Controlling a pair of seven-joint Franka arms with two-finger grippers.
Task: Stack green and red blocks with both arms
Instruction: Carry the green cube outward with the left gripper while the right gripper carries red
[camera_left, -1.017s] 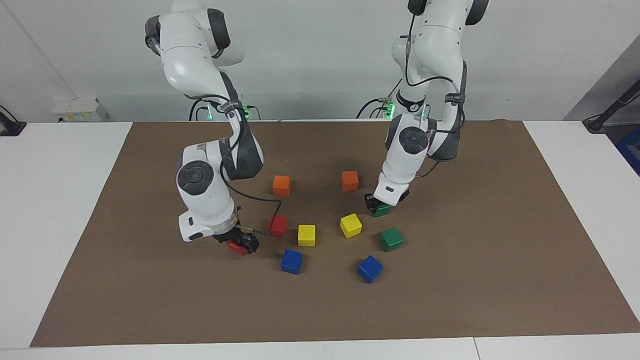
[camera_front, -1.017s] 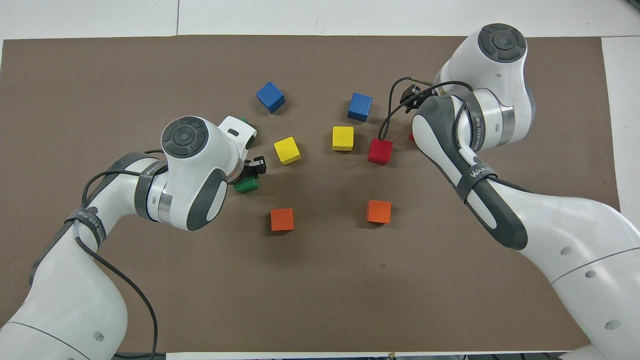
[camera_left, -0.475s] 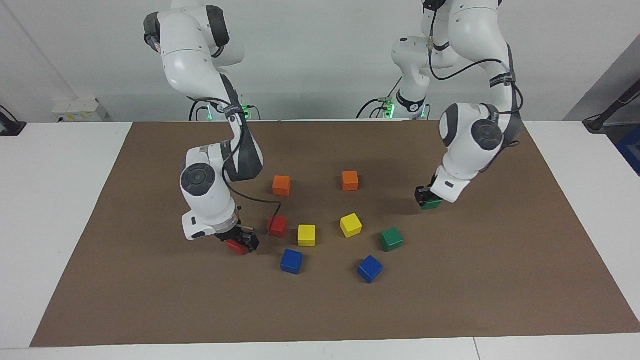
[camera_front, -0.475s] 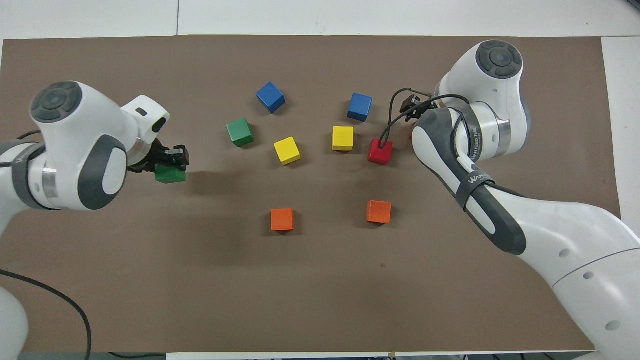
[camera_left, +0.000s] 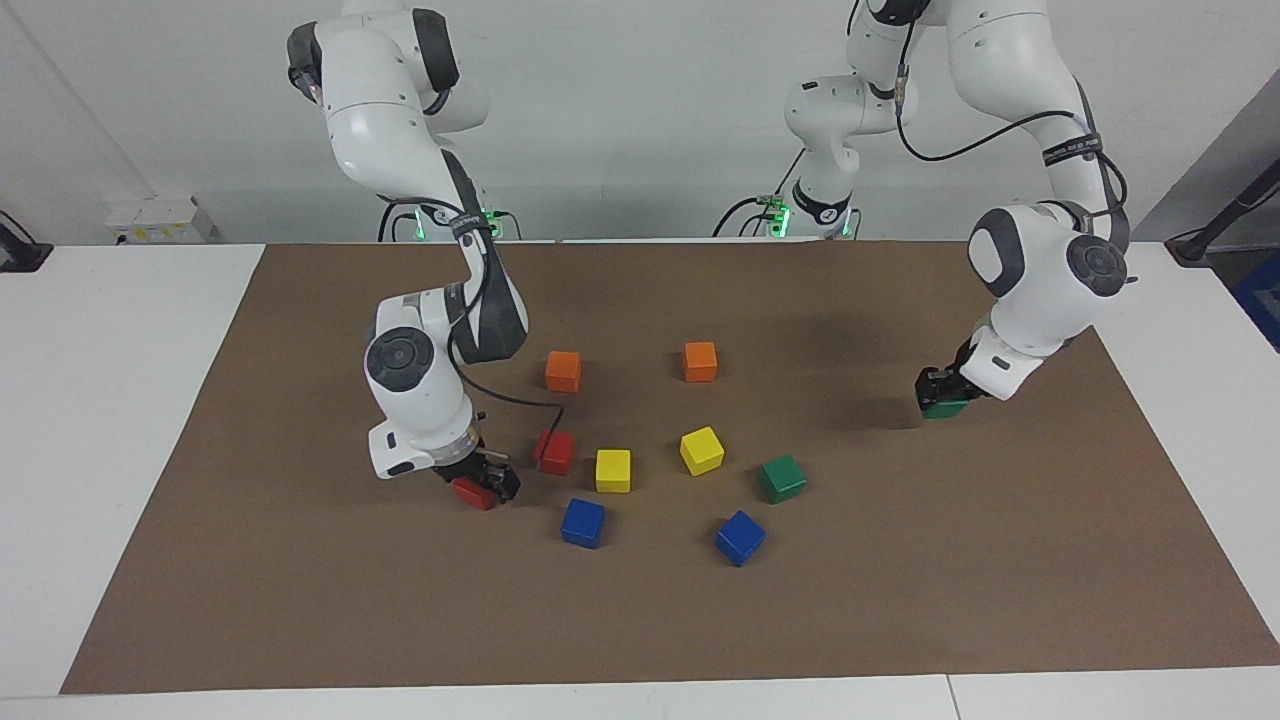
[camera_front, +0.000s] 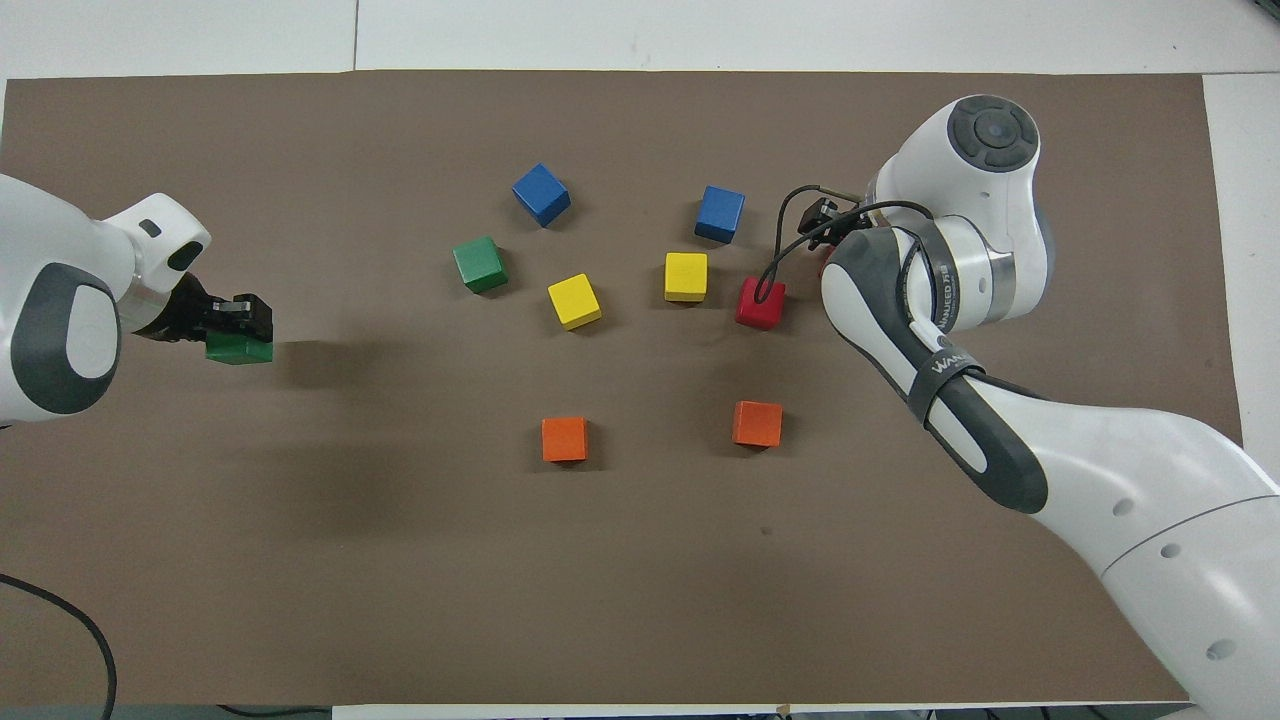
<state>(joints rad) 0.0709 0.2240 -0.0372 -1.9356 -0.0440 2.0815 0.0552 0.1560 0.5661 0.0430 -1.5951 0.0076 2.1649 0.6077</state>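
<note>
**Left gripper carries a green cube; right gripper is down at a red one**

Left gripper (camera_left: 943, 392) hangs over the brown mat (camera_left: 900, 600) toward the left arm's end of the table, its fingers clamped on a green cube (camera_left: 944, 407) (the cube's shadow falls on the mat beside it, so it looks lifted clear). From overhead the same gripper (camera_front: 232, 318) and its held cube (camera_front: 240, 348) sit well apart from the cluster of blocks in the middle.

The right gripper (camera_left: 488, 484) is low at the mat toward the right arm's end, right at a red cube (camera_left: 471, 493) that shows under its fingers. Whether those fingers have closed on the cube or merely straddle it, I cannot tell from where I stand; from overhead the arm's wrist hides nearly all of it.

A second red cube (camera_left: 555, 452) rests on the mat just beside that gripper, nearer to the robots than the gripper's cube. The second green cube (camera_left: 782, 478) sits on the mat among the others, near a tilted yellow cube (camera_left: 702, 450) and a blue cube (camera_left: 740, 537). Between the two sits another yellow cube (camera_left: 613, 470), with another blue cube (camera_left: 583, 522) close by it. Two orange cubes (camera_left: 563, 371) lie nearer the robots, side by side but apart.
</note>
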